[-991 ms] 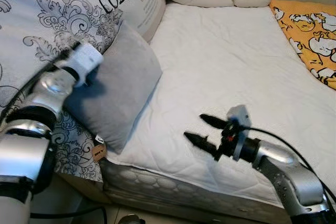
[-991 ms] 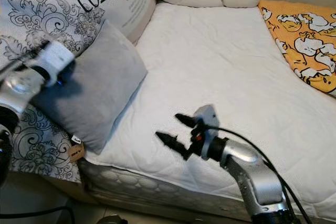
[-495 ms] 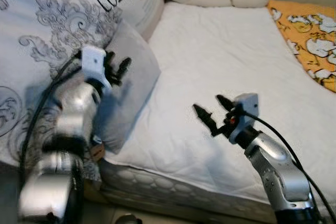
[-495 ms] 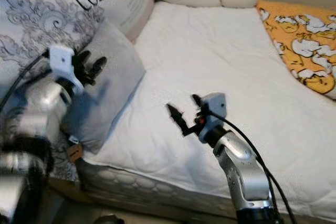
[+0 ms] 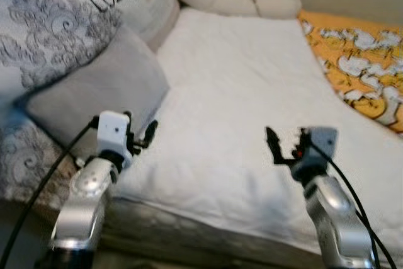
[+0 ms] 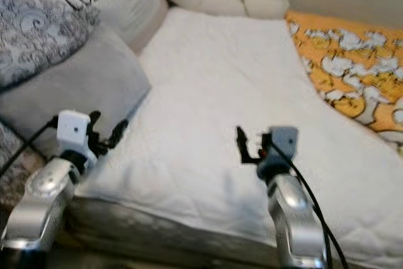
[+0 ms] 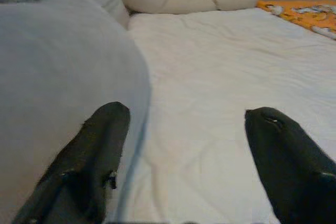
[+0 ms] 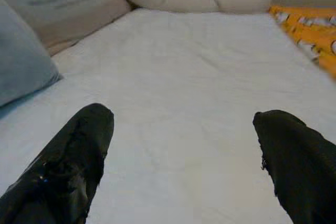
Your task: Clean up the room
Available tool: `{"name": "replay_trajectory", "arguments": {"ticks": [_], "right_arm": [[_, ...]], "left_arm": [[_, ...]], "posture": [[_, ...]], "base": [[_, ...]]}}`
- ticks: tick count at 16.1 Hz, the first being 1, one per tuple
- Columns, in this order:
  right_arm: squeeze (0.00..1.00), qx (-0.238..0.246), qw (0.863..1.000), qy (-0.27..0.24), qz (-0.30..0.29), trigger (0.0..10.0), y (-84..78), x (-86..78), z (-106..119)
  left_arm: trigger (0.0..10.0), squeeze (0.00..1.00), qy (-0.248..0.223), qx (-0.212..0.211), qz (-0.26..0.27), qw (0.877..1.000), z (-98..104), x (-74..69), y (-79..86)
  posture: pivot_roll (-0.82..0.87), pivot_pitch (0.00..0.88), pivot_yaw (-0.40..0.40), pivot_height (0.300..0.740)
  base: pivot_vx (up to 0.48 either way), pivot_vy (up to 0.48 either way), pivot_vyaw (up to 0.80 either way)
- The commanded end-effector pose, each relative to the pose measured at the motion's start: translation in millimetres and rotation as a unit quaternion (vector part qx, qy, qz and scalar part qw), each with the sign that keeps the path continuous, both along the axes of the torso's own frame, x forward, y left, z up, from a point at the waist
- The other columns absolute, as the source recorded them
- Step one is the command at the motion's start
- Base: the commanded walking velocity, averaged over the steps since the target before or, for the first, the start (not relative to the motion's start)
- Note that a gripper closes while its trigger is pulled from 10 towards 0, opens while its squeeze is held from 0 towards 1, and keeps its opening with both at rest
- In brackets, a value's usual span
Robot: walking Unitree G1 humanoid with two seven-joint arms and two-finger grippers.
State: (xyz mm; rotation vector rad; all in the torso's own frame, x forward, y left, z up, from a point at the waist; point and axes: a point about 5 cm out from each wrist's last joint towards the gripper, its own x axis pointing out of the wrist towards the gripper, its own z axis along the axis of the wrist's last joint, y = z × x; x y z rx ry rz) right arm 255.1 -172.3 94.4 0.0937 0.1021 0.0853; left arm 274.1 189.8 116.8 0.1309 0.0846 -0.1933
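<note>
Plain grey cushion [image 5: 94, 92] leaning on patterned pillow [image 5: 56, 23], on white mattress [image 5: 245, 105].

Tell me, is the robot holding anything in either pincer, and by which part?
Nothing is held. The left pincer hangs open beside the grey pillow, and the right pincer is open above the white mattress.

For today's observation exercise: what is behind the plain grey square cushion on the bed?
Behind the plain grey square cushion leans a large white pillow printed with grey scrollwork and black lettering. Its lower part is covered by the cushion, so what lies there cannot be seen.
</note>
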Motion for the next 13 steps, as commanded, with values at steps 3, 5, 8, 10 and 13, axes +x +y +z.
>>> {"name": "replay_trajectory", "arguments": {"ticks": [3,5,8,10,13], "right_arm": [[1.0,-0.01,1.0,0.001,-0.017,10.0,1.4,-0.3,-3.5],[1.0,-0.039,0.999,0.014,-0.032,10.0,-2.7,3.4,-6.8],[1.0,-0.023,0.998,0.048,-0.014,10.0,-1.5,3.3,-13.7],[1.0,-0.028,0.999,0.04,-0.012,10.0,-0.8,4.4,-12.2],[1.0,-0.022,0.999,0.032,-0.02,10.0,-1.2,6.8,-11.4]], "left_arm": [[10.0,1.0,0.007,0.008,0.024,1.0,2.3,-2.7,0.2],[10.0,1.0,0.022,0.011,0.044,0.999,-1.7,-4.1,-0.6],[10.0,1.0,0.039,0.021,0.064,0.997,-9.1,-4.7,2.0],[10.0,1.0,0.041,0.025,0.078,0.996,-9.4,-4.3,4.2],[10.0,1.0,0.04,0.033,0.071,0.996,-7.5,-0.7,0.9]], "posture": [[0.01,0.0,-0.052,0.74],[0.02,0.0,-0.048,0.74],[0.0,0.0,-0.043,0.74],[-0.01,0.0,-0.043,0.74],[0.0,0.0,-0.045,0.74]], "base": [[0.0,-0.461,0.0],[0.0,-0.461,0.0],[0.0,-0.461,0.0],[0.0,-0.463,0.0],[0.0,-0.461,0.0]]}}
